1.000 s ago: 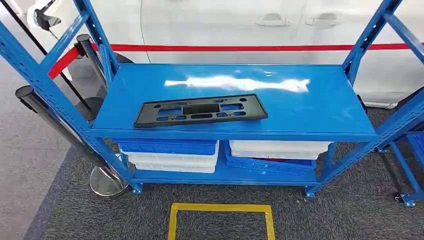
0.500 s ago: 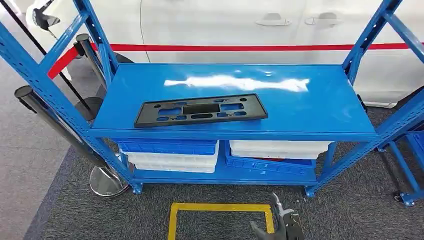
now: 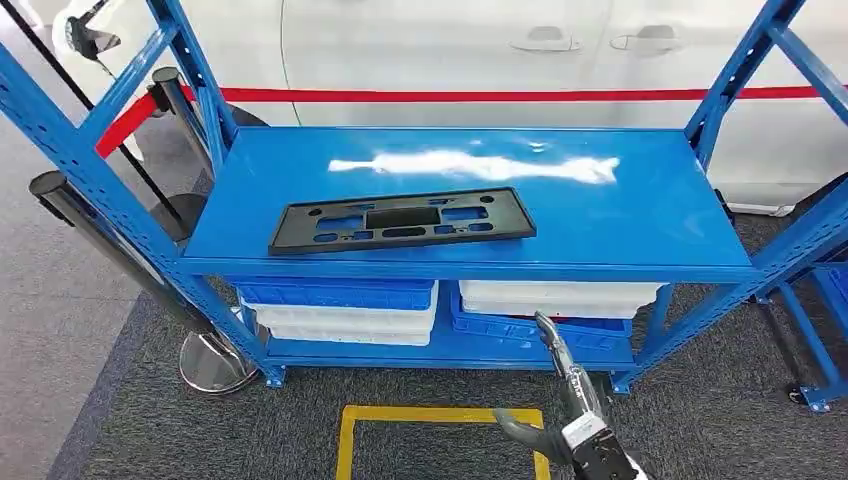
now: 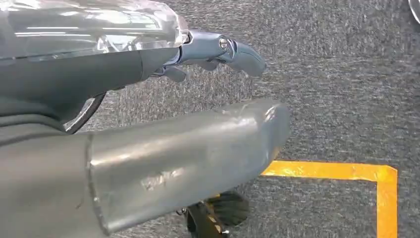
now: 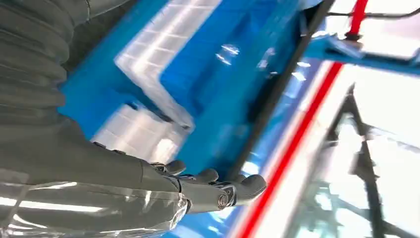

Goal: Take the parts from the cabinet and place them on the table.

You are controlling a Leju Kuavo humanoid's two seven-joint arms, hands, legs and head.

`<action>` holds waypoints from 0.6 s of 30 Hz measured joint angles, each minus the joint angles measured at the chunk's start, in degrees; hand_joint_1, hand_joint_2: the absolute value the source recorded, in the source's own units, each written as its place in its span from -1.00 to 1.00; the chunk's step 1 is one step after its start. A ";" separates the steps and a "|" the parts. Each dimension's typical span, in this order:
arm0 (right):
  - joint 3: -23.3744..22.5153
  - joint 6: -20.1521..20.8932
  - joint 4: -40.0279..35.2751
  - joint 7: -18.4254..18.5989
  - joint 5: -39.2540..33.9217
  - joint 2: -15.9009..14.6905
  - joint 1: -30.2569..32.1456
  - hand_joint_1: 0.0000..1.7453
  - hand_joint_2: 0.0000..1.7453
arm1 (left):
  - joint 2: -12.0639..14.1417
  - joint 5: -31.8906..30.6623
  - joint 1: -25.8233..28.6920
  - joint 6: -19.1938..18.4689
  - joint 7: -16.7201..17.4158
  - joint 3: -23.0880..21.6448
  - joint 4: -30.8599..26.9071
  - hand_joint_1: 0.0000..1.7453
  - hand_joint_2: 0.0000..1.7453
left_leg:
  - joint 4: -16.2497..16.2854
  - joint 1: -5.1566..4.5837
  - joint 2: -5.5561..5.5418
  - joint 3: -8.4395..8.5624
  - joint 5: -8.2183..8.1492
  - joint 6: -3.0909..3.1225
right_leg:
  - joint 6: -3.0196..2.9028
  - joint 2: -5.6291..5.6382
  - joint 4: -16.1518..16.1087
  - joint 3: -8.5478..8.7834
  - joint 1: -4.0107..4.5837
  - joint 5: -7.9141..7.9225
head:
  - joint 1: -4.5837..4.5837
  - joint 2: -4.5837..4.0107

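Black part (image 3: 401,221) lies on the blue cabinet (image 3: 640,215), right hand (image 3: 565,400) below.

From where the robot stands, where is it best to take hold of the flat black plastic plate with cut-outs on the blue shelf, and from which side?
Probably by a short end. The flat black plastic plate with cut-outs lies flat along the blue shelf, so its face offers little to hold. Its right end is nearer the open right hand rising below; fingers could come from that side and hook under the edge.
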 joint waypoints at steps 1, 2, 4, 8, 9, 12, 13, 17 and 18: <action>0.44 0.00 -1.68 -0.11 1.18 -0.57 -0.05 -1.00 1.00 | 0.00 -0.50 -0.09 -0.02 -0.31 0.44 0.09 -1.00 -1.00 | 0.00 0.00 0.00 -0.01 0.00 0.00 | 0.00 0.00 0.00 0.00 -0.01 0.00 | -0.02 -0.02; 0.90 0.02 -3.19 -0.24 2.27 -1.05 -0.11 -1.00 1.00 | -0.02 -1.03 -0.18 -0.09 -0.52 0.72 0.20 -1.00 -1.00 | 0.10 -0.03 0.00 -0.04 -0.01 0.02 | 0.10 0.00 -0.04 -0.01 -0.28 0.07 | 0.00 0.00; 1.66 0.09 -5.78 -0.35 4.23 -1.81 -0.30 -1.00 1.00 | -0.02 -1.98 -0.38 -0.20 -0.92 1.46 0.46 -1.00 -1.00 | 0.10 -0.06 -0.01 -0.08 0.00 0.04 | 0.14 0.00 -0.04 -0.04 -0.31 0.10 | -0.04 0.00; 4.29 1.10 -11.89 0.46 7.23 -3.59 -0.82 -1.00 1.00 | -0.02 -4.46 -0.69 -0.52 -1.99 3.21 0.85 -1.00 -1.00 | 0.20 -0.32 -0.01 -0.23 0.01 0.23 | 0.27 0.00 -0.05 -0.10 -0.54 0.17 | -0.02 0.00; 5.24 2.01 -13.23 1.20 7.21 -4.17 -1.06 -1.00 1.00 | -0.02 -5.11 -0.83 -0.70 -2.25 3.75 0.98 -1.00 -1.00 | 0.26 -0.37 -0.01 -0.25 -0.03 0.35 | 0.34 0.00 -0.05 -0.11 -0.60 0.21 | -0.04 0.00; 7.56 4.81 -15.25 4.53 6.71 -5.14 -1.13 -1.00 1.00 | -0.04 -6.88 -1.20 -1.47 -2.95 5.29 1.38 -1.00 -1.00 | 0.59 -0.53 -0.02 -0.53 -0.11 0.85 | 0.67 -0.02 -0.08 -0.19 -0.76 0.34 | -0.02 0.00; 8.28 5.12 -15.64 5.53 7.39 -5.31 -1.16 -1.00 1.00 | -0.04 -7.41 -1.24 -1.57 -3.10 5.81 1.42 -1.00 -1.00 | 0.67 -0.59 -0.01 -0.66 -0.09 1.01 | 0.81 -0.01 -0.15 -0.24 -0.82 0.42 | -0.02 0.00; 9.83 3.76 -16.65 8.26 14.08 -5.94 -1.30 -1.00 1.00 | -0.42 -8.26 -1.50 -1.99 -3.50 6.47 1.57 -1.00 -1.00 | -1.70 -0.01 0.16 0.24 1.54 2.42 | 1.73 -0.19 -0.23 -0.22 -0.63 0.25 | 0.10 0.00; 10.05 3.17 -16.80 8.81 15.85 -6.05 -1.55 -1.00 1.00 | -0.50 -8.39 -1.52 -2.10 -3.50 6.62 1.60 -1.00 -1.00 | -2.05 0.02 0.23 0.25 1.85 2.91 | 1.76 -0.15 2.21 -1.52 -0.64 -1.51 | 0.39 0.00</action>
